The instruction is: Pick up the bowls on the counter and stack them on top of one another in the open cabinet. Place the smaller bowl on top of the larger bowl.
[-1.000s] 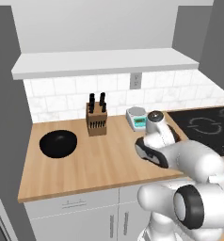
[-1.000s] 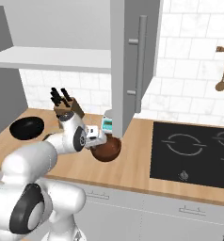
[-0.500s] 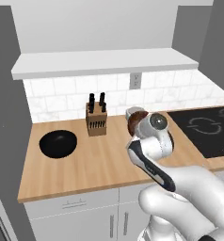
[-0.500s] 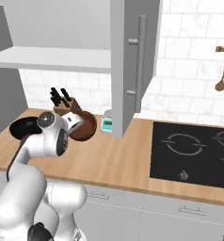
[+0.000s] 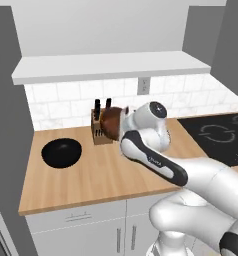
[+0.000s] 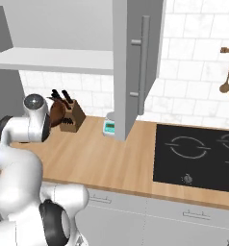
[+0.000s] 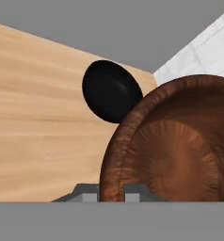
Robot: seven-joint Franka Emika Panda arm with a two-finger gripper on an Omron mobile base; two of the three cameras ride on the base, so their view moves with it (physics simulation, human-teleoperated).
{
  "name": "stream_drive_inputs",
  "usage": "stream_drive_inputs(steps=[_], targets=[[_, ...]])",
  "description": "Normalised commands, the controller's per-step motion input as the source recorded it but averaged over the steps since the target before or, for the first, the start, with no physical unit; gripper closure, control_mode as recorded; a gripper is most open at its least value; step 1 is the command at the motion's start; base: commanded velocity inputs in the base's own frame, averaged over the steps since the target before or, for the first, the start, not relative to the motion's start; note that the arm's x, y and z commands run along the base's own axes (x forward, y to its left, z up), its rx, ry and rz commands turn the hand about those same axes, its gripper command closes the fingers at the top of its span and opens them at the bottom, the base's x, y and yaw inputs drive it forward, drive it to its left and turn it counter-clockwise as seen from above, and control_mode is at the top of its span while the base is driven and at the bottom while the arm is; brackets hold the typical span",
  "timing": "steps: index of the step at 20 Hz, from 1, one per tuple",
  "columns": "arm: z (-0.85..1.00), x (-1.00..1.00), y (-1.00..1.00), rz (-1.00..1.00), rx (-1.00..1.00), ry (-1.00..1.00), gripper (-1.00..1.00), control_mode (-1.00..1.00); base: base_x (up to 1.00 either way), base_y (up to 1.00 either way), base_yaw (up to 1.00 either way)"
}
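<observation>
- White tiled wall (image 5: pixel 66 105) behind the worktop, with a pale outlet (image 5: pixel 143 85).
- White drawer fronts (image 5: pixel 86 220) below.
- Grey cabinet door (image 6: pixel 135 62) with a long handle.
- Wooden spoons (image 6: pixel 228 79) hang on the wall.

The smaller bowl (image 7: pixel 172 141) runs off the hand view's right edge (hiding the gripper's (image 7: pixel 111 193) tips).

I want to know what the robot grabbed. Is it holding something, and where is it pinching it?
Yes. The gripper is holding the smaller bowl, the reddish-brown one, pinched by its rim and lifted off the counter.
</observation>
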Motion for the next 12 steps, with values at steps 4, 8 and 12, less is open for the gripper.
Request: stream_drive_inputs(steps=[4, 8, 12], targets=[[0.14, -0.06, 1.0, 0.35, -0.4, 0.15, 1.0, -1.0, 0.0, 0.0, 0.0], [-0.09, -0.03, 0.92, 0.14, -0.44, 0.16, 1.0, -1.0, 0.0, 0.0, 0.0], [-0.08, 0.0, 0.04, 0.01, -0.07, 0.02, 1.0, -1.0, 0.0, 0.0, 0.0]])
